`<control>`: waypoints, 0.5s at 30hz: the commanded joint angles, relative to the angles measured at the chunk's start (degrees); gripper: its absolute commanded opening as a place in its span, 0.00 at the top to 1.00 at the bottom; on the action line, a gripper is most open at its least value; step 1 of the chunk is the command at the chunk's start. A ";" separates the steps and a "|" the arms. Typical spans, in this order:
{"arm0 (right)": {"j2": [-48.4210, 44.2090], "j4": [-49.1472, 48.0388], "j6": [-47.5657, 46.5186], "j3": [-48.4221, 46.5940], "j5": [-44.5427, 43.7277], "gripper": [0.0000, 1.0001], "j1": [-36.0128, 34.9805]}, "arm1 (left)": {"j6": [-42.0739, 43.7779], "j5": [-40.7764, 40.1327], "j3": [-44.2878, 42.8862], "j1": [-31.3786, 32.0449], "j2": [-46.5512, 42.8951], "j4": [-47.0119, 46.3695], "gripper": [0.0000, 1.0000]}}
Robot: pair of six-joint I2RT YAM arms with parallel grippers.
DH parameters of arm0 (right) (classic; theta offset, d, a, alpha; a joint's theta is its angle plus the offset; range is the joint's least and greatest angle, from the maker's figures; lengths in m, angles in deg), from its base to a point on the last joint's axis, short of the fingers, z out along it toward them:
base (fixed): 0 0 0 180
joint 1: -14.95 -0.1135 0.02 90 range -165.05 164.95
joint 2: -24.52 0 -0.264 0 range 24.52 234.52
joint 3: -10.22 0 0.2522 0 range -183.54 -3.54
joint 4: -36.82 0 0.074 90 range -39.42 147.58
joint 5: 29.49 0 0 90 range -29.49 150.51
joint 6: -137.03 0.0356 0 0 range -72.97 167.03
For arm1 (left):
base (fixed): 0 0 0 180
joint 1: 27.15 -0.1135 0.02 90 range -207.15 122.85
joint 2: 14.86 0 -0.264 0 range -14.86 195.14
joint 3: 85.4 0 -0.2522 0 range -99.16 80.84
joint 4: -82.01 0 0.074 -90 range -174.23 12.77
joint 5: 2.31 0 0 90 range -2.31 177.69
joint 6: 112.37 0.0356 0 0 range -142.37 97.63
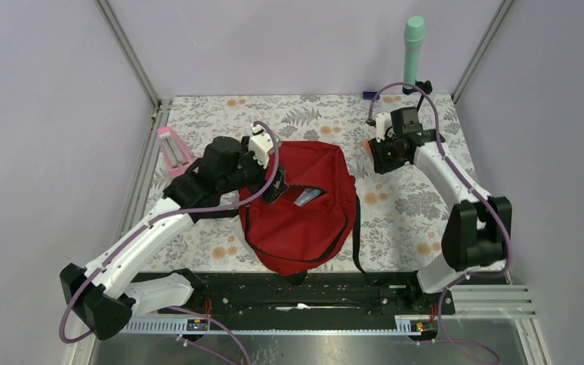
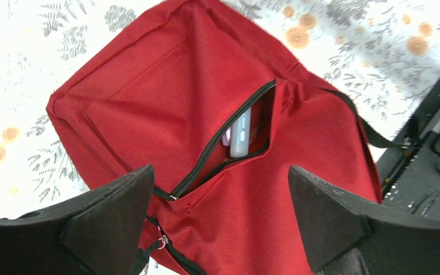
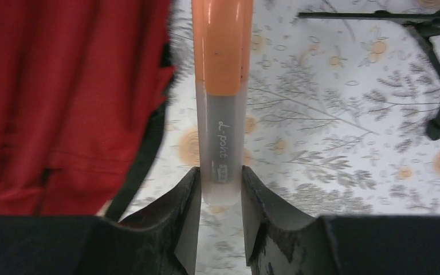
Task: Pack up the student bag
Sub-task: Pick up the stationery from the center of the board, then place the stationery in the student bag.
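Partly packed, I judge. The student bag [image 1: 304, 220] lies flat on the counter [image 1: 418, 205] with its zip pocket [image 2: 260, 123] open and a pale marker and a pinkish item [image 2: 240, 134] already inside. My left tool [image 2: 217, 177] hangs right over the bag, fingers wide apart and empty, the pocket mouth just ahead between them. My right tool [image 3: 219, 175] is clamped on an orange-and-grey marker [image 3: 220, 86], which sticks out forward over the counter. The bag is near this tool on its left, not touching. Left to do, I guess: carry the marker over, drop it in the pocket, then zip up.
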 commanded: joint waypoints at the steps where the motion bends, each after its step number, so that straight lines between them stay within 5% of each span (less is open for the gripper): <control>1: -7.19 -0.67 13.31 5.92 9.26 1.00 -3.23 | 0.64 -6.84 -0.85 -0.54 4.93 0.80 0.07; 15: -31.13 -8.60 32.15 23.99 26.07 1.00 -13.85 | -0.82 -11.92 -4.44 -0.99 18.95 4.09 0.06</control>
